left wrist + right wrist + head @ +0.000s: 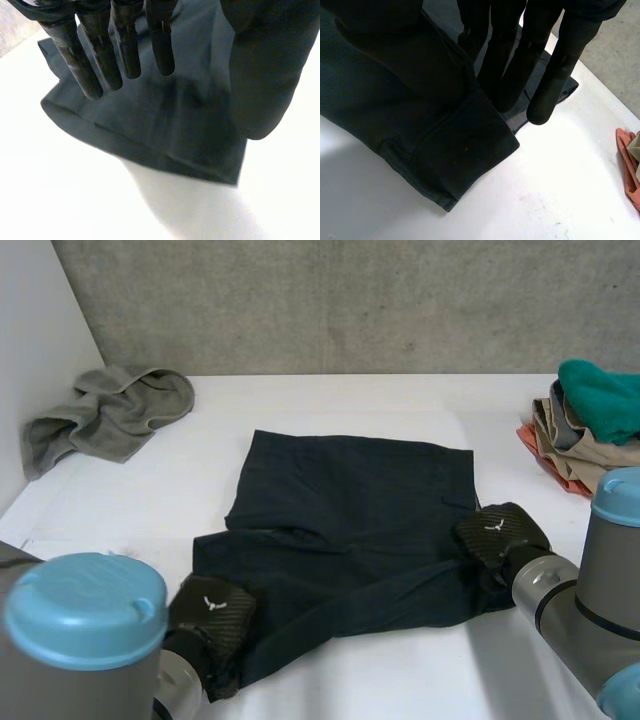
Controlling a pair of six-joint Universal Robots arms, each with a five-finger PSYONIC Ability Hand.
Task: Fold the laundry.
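Dark navy shorts [350, 510] are lying on the white table [400, 670], toward its near edge. The left hand [210, 615] is hanging over their near left corner, fingers straight, thumb apart. The right hand [500, 535] is sitting on their right edge, pinching cloth.

The head camera looks down from behind and between the arms [85, 615] over the whole table [400, 400]. Wrist cameras look closely along the left hand [125, 40] and right hand [555, 65]; all three views share the dark garment [350, 510]
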